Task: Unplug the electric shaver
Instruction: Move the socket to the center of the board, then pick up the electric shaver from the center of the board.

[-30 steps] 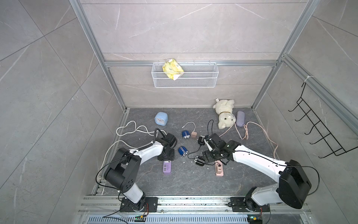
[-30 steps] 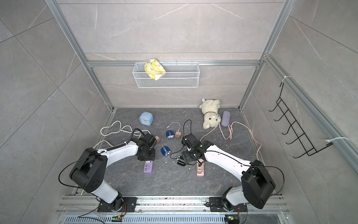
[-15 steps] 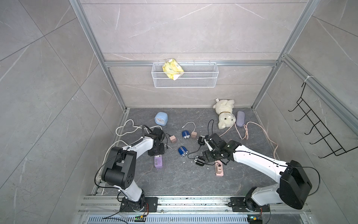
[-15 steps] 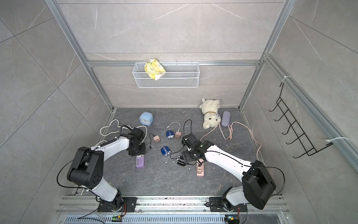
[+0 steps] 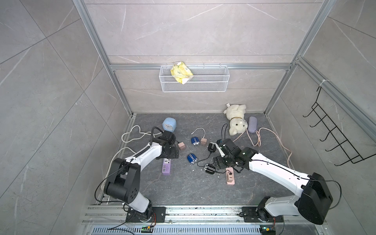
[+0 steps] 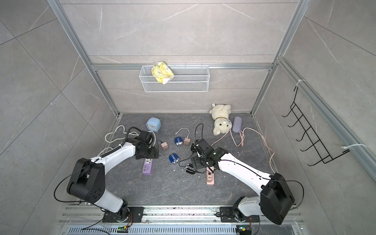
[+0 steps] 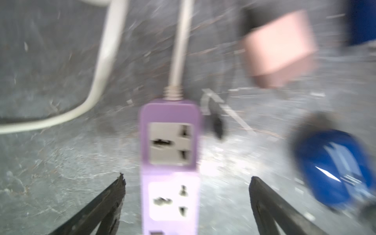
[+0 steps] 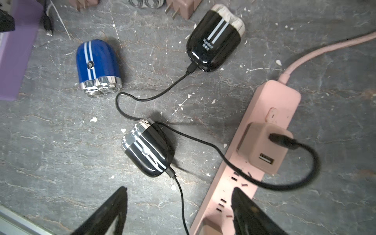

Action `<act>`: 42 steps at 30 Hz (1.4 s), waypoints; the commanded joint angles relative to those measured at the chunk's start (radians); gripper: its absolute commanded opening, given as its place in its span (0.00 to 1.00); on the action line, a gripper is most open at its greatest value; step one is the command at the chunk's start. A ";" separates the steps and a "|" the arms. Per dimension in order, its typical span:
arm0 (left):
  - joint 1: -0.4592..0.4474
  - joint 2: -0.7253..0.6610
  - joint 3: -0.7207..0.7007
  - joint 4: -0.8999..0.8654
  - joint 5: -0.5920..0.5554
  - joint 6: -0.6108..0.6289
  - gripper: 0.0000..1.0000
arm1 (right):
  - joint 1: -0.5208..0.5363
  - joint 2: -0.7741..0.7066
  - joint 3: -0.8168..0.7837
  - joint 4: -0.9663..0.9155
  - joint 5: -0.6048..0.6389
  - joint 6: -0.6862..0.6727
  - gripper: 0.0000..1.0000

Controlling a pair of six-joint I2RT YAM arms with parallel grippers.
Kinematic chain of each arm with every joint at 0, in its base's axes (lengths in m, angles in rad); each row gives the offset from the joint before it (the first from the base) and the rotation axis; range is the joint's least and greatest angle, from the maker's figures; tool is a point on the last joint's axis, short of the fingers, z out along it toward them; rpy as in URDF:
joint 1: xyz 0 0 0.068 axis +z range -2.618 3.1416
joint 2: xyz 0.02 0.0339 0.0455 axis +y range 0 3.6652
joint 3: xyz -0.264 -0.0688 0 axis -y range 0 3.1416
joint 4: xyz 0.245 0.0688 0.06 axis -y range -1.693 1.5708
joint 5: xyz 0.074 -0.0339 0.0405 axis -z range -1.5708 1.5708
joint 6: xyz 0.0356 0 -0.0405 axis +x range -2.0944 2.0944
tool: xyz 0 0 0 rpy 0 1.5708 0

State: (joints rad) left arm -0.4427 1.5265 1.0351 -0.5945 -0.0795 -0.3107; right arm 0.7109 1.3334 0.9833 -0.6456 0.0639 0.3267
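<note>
The left gripper (image 7: 186, 181) is spread wide around the purple power strip (image 7: 169, 142), not touching it. The right gripper (image 8: 179, 192) is spread wide too, holding nothing, near the black shaver (image 8: 148, 148) beside the pink power strip (image 8: 270, 97).

The left arm (image 5: 146, 155) stretches forward and inward from its base, wrist bent down. The left gripper (image 7: 187, 179) points downward with its two dark fingers (image 7: 109, 201) spread wide apart, though that wrist view is smeared. The right arm (image 5: 274, 167) reaches forward and inward too, sharply bent at the elbow, and the right gripper (image 8: 178, 189) has its jaws parted, clamping nothing.
</note>
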 commanded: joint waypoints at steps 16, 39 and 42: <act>-0.455 0.289 0.328 0.125 0.270 0.546 0.99 | -0.018 -0.317 -0.055 -0.089 0.102 0.115 0.85; -0.505 0.360 0.253 0.120 0.250 0.664 0.98 | -0.049 -0.416 -0.107 -0.166 0.113 0.140 0.89; -0.507 0.373 0.250 0.123 0.234 0.668 0.98 | -0.049 -0.411 -0.116 -0.159 0.105 0.139 0.89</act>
State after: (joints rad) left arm -0.9447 1.8889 1.2873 -0.4706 0.1623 0.3241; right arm 0.6670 0.9146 0.8856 -0.7921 0.1646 0.4534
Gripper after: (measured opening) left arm 0.979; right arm 0.890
